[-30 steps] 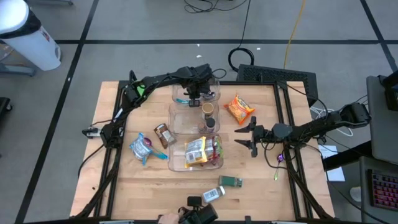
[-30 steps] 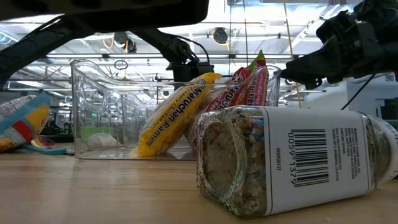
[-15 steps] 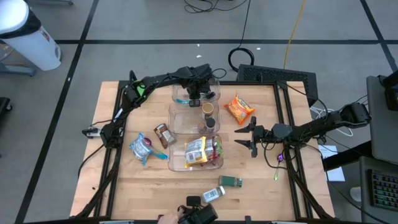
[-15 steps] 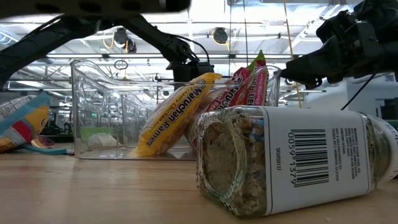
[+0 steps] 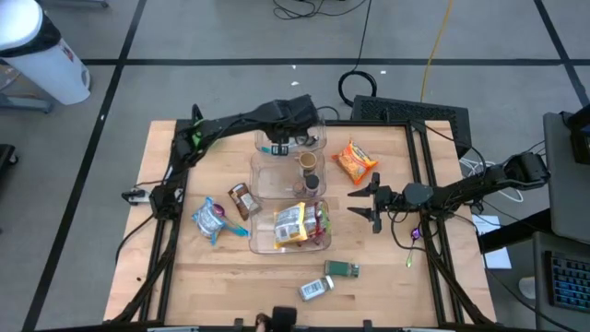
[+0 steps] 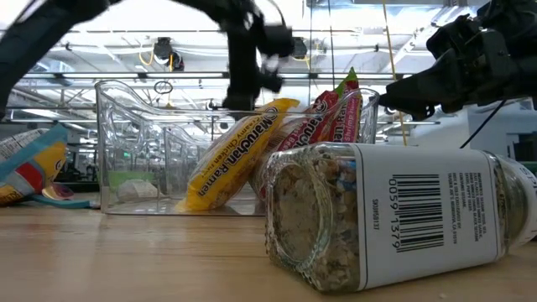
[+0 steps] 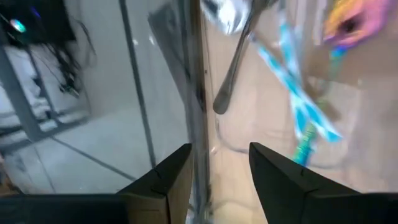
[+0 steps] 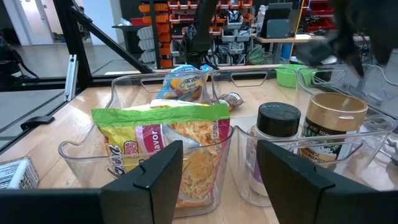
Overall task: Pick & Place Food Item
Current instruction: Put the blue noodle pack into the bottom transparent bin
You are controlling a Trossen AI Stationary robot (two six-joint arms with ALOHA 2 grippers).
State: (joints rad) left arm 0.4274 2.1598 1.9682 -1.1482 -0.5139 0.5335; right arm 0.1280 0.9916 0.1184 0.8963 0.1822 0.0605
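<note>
Three clear bins stand in a row down the table's middle. My left gripper hangs open over the far bin, above its side wall, holding nothing. In that bin lie a metal spoon and blue-striped sticks. The middle bin holds two jars, and the near bin holds ramen packets leaning on end. My right gripper waits open, level, to the right of the near bin.
An orange snack packet lies at the far right. A brown jar and a blue packet lie left of the bins. Two small jars lie near the front edge, one filling the low view.
My left gripper has gone up out of the far bin and turned as it rose; in the low view the arm has swung from lying across the top to standing upright above the bins. The bins and their contents have stayed where they were.
</note>
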